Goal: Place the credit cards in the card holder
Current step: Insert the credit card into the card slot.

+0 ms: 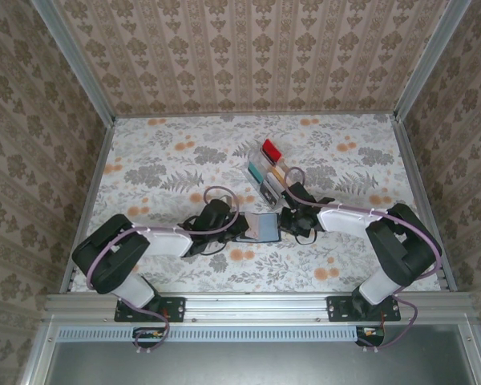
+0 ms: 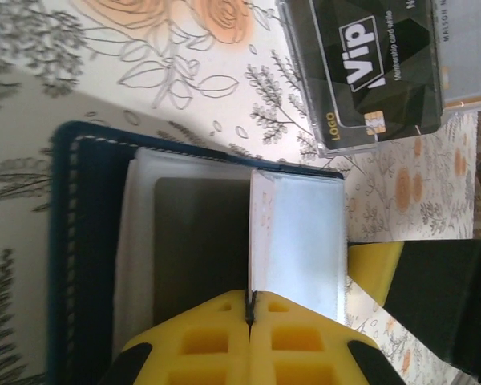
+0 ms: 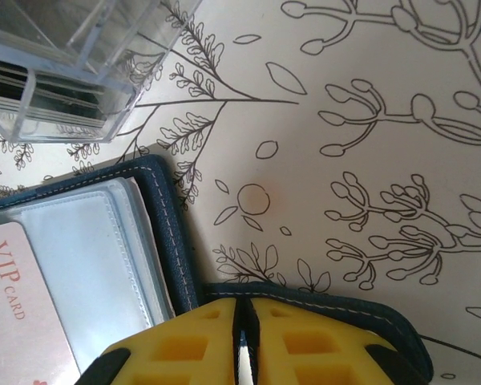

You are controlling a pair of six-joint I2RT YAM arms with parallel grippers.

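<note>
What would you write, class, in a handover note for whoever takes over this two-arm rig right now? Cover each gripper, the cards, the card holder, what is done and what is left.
Left gripper: shut on a clear sleeve of the open card holder, holding it upright.
Right gripper: part open at the card holder's navy cover edge; I cannot identify the pale sliver between its fingers.
Things: the clear rack beside the holder has the red card, teal card, black VIP card and others.
Done: a pale VIP card appears sleeved.
Left: sleeve the rack's cards.
</note>
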